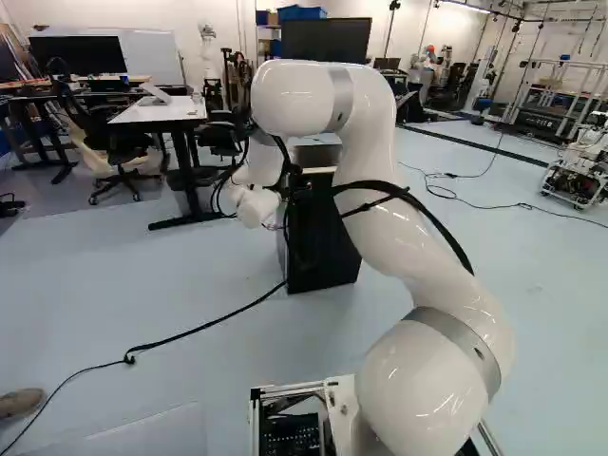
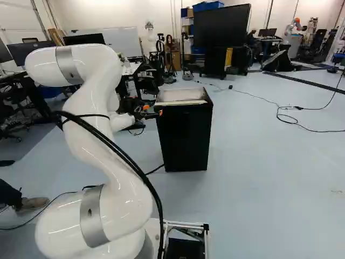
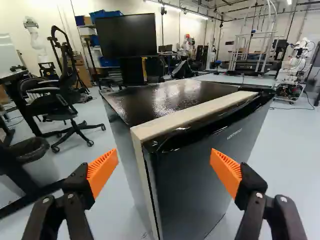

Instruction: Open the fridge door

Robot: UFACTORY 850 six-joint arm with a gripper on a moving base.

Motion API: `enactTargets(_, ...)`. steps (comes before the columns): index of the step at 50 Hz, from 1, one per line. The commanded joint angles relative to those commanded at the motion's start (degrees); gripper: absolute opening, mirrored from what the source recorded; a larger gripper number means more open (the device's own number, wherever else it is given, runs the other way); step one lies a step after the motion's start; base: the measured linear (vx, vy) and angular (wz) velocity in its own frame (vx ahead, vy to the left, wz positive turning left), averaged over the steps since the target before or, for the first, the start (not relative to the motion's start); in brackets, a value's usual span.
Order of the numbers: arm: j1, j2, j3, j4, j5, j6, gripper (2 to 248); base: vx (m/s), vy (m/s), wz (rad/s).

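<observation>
at the left of the right base view stands the arm [image 2: 99, 145]; right of it the end effector [image 2: 151, 111], spread wide, holding nothing; then, near the middle, the upright fridge [image 2: 186, 137]. in the wrist view its door [image 3: 200, 175] looks closed, the near edge [image 3: 151, 185] ahead, between the pads [image 3: 102, 172]. best hook one pad behind that edge, then pull slowly along the door's arc.
</observation>
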Motion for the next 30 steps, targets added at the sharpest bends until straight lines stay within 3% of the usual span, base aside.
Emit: enactTargets(30, -1.5, -0.6, -0.9, 1.3, 0.0, 0.0, 247, 0.000, 0.000, 0.000)
